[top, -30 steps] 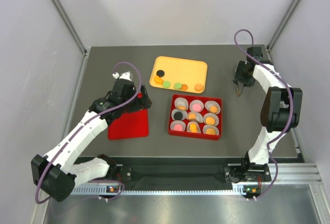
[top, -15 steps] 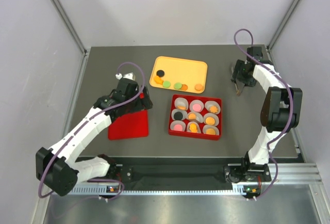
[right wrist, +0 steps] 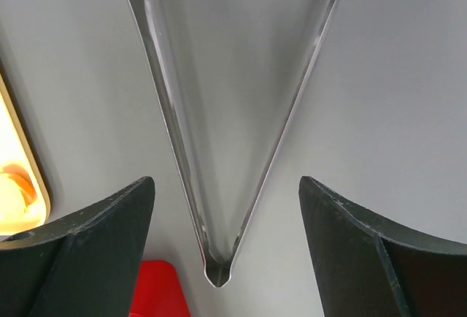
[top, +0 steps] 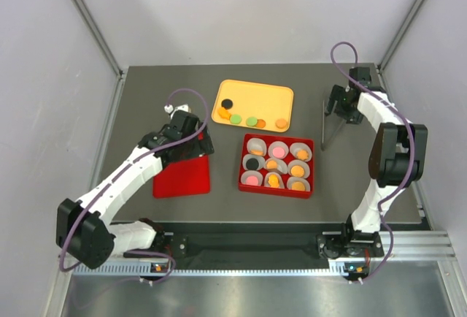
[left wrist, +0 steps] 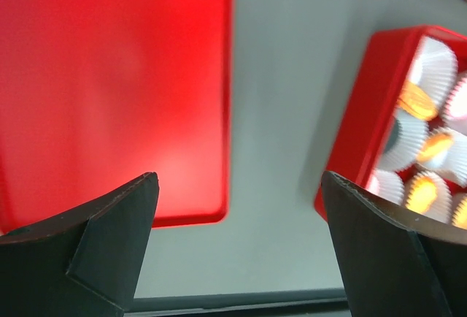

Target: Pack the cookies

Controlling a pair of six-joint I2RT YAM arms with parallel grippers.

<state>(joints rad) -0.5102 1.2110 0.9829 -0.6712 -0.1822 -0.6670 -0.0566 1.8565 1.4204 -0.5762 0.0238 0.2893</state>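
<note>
Several cookies (top: 251,121), orange, green and one black, lie along the front of the yellow tray (top: 270,98). The red box (top: 277,190) holds white paper cups, most with one orange, pink or black cookie; it also shows in the left wrist view (left wrist: 357,127). My left gripper (top: 206,142) is open and empty (left wrist: 238,185), over the table between the red lid (left wrist: 109,90) and the box. My right gripper (top: 336,105) is open (right wrist: 226,185), straddling the metal tongs (right wrist: 219,269), which lie spread on the table (top: 322,128).
The red lid (top: 182,177) lies flat left of the box. The tray's corner with an orange cookie (right wrist: 14,185) and the box's corner (right wrist: 157,291) show in the right wrist view. Grey walls and metal rails surround the table.
The tongs, earlier hanging from my right gripper, now lie flat on the table below it. My left gripper has come down slightly, past the lid's right edge.
</note>
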